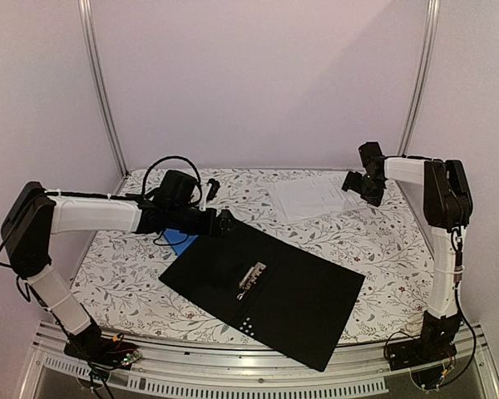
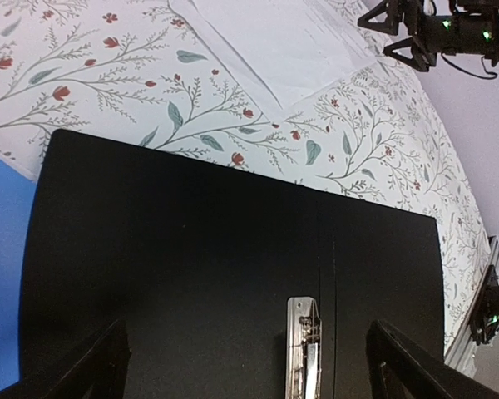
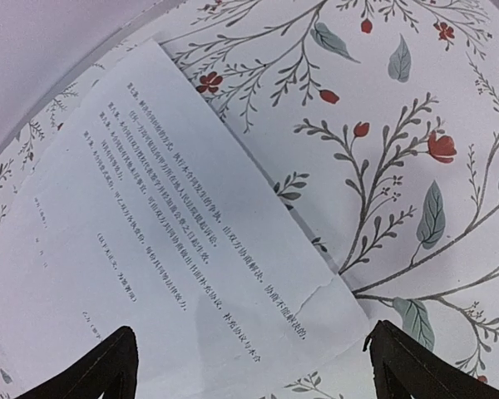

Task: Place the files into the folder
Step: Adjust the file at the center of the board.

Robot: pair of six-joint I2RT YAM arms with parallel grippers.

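The folder (image 1: 299,299) lies open on the floral table, black inside up, with its metal clip (image 1: 251,280) in the middle; it also shows in the left wrist view (image 2: 191,249) with the clip (image 2: 303,345). The files (image 1: 309,196), white printed sheets, lie at the back right; they also show in the right wrist view (image 3: 166,249) and the left wrist view (image 2: 274,46). My left gripper (image 1: 224,223) is open and empty over the folder's far corner. My right gripper (image 1: 364,189) is open and empty just above the files' right edge.
A smaller blue folder (image 1: 179,242) peeks out from under the open folder's left corner, also in the left wrist view (image 2: 0,274). The table's floral cloth (image 1: 125,274) shows around the folder. Metal frame posts (image 1: 104,100) stand at the back corners.
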